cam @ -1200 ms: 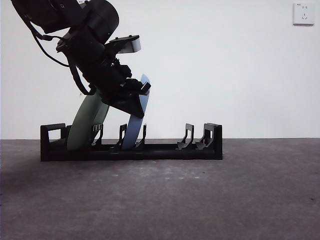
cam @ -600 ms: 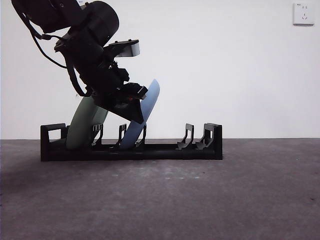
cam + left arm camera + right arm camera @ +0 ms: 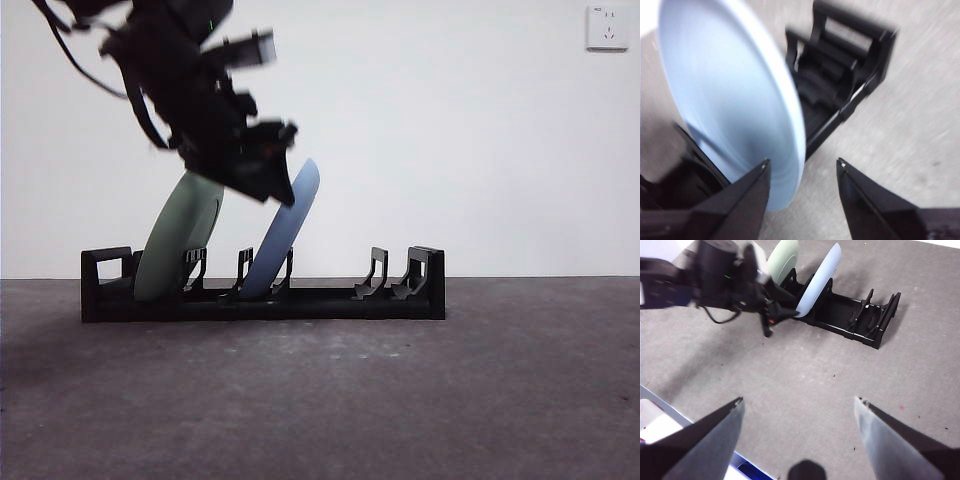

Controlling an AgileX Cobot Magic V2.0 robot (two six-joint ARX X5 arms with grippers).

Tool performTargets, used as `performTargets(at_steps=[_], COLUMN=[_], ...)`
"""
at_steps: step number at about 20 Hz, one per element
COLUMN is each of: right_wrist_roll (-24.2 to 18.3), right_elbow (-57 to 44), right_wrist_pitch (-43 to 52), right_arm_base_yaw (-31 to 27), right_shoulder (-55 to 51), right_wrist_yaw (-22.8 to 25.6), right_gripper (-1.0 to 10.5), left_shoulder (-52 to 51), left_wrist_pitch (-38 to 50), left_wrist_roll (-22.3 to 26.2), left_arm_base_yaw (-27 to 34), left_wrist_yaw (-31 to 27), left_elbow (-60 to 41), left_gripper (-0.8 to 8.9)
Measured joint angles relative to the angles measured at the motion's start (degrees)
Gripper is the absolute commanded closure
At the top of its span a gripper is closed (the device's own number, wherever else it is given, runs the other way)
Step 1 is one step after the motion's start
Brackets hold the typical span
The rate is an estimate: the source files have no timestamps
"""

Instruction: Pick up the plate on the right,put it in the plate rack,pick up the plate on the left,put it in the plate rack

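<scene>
left wrist view: my left gripper (image 3: 802,167) is hanging with jaws apart, gripping nothing. blue plate (image 3: 730,105) is sitting just beside one jaw, its rim not between them. it's leaning in the plate rack (image 3: 262,297), in a slot below my gripper. green plate (image 3: 178,235) is leaning in a slot on the gripper's far side from the blue one. right gripper (image 3: 797,402) is hovering well away from the rack, jaws spread wide, empty.
</scene>
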Motion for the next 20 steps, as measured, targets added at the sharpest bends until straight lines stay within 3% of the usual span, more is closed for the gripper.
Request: performTargets(at_steps=[5, 11, 20], right_wrist_roll=[-0.2, -2.03, -3.26], right_elbow=[0.0, 0.0, -1.51], right_wrist_pitch=[0.0, 0.0, 0.0], right_arm_base_yaw=[0.0, 0.0, 0.0], right_shoulder=[0.0, 0.0, -0.11], right_wrist_yaw=[0.0, -0.11, -7.65], right_gripper=[5.7, 5.7, 5.7], left_shoulder=[-6.62, -22.23, -47.1], left_wrist_pitch=[-6.95, -23.56, -47.74], left_wrist_roll=[-3.43, -5.99, -7.98], left_arm_base_yaw=[-0.17, -0.68, -0.68], left_wrist_yaw=[3.48, 9.31, 10.05], left_elbow=[0.02, 0.02, 0.02], left_gripper=[5.89, 5.93, 5.93])
